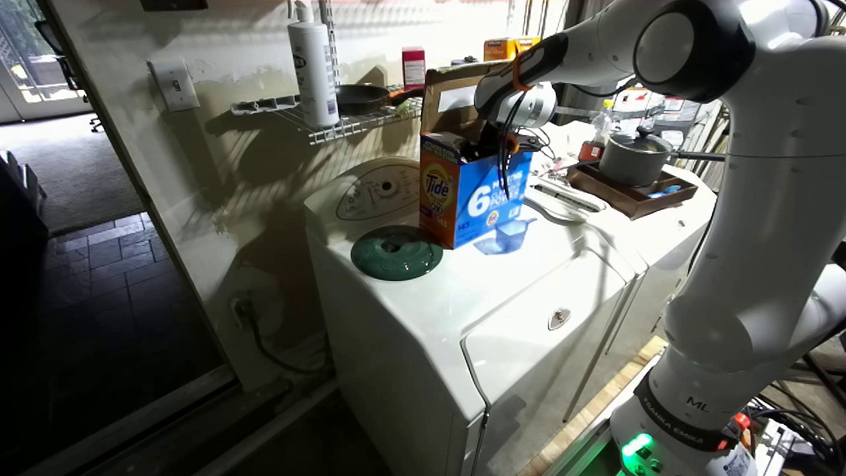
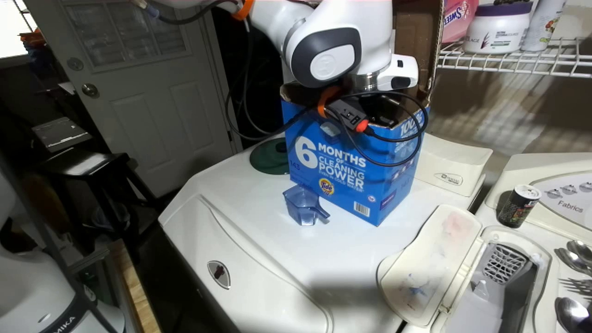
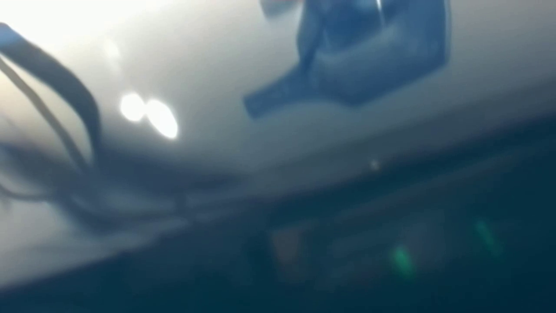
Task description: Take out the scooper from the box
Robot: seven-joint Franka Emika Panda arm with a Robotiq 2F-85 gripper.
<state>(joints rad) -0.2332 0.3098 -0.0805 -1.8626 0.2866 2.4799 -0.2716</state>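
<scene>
The blue box (image 1: 472, 205) stands upright on the white washer, brown back flap (image 2: 418, 37) raised. My gripper (image 1: 488, 137) points down into its open top. The box walls hide the fingers, so their opening and anything between them do not show. Outside the box, in front of its lettered face, a translucent blue scooper (image 2: 303, 206) with a short handle sits on the washer top. It also appears, blurred, at the top of the wrist view as a blue cup (image 3: 373, 65). A dark blue blur (image 3: 434, 282) fills that view's lower part, without visible fingers.
A round green lid (image 1: 396, 252) lies beside the box. Cables (image 2: 418, 134) loop from the wrist across the box front. A wire shelf (image 1: 360, 122) with a pan (image 1: 360, 98) is behind. A pot (image 1: 634, 158) stands in a brown tray; a can (image 2: 519, 206) stands farther along.
</scene>
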